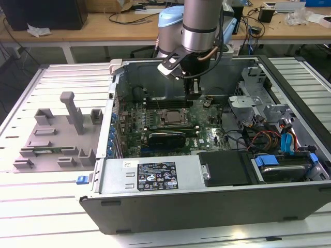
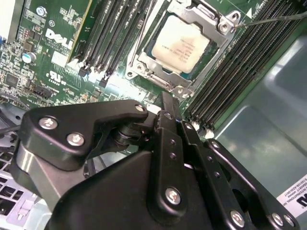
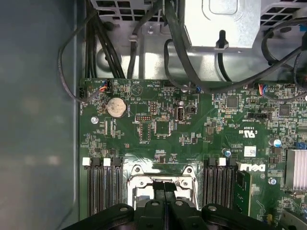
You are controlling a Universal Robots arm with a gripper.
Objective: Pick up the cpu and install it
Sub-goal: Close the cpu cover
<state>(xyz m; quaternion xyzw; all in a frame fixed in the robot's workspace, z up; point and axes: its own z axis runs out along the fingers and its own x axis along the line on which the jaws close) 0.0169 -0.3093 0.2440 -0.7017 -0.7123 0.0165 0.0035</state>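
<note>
**While the black metal pincer (image 1: 193, 93) hangs clenched and empty, the small flat square cpu (image 1: 172, 118) with its shiny silver top lies on the board**

Where the exterior view looks down into the open grey metal computer case (image 1: 155, 178) on the slatted metal desk (image 1: 46, 206), the silver and pale blue robot arm (image 1: 199, 26) reaches in from above. Its pincer hangs just above the green motherboard (image 1: 207, 132), fingers pressed together with nothing between them. The cpu lies flat near the board's middle, close to the fingertips and not gripped.

The second wrist view brings the cpu (image 2: 180, 45) close. It sits inside the silver metal socket frame (image 2: 144, 60), with rows of long black memory slots (image 2: 110, 38) on both sides and a thin wire lever (image 2: 268, 19) past one corner. The pincer's (image 2: 165, 98) black linkage stands in the foreground and hides the board beneath it.

In the first wrist view the closed fingertips (image 3: 158, 186) meet over the socket frame (image 3: 144, 175) and cover its middle. Beyond them lie a round silver coin battery (image 3: 116, 108) and black cables (image 3: 172, 48) running up to a pale metal cage (image 3: 220, 24).

The exterior view adds a grey plastic fixture tray (image 1: 57, 137) on the desk at its left, outside the case, and blue and red cables (image 1: 289, 142) inside the case at its right.
</note>
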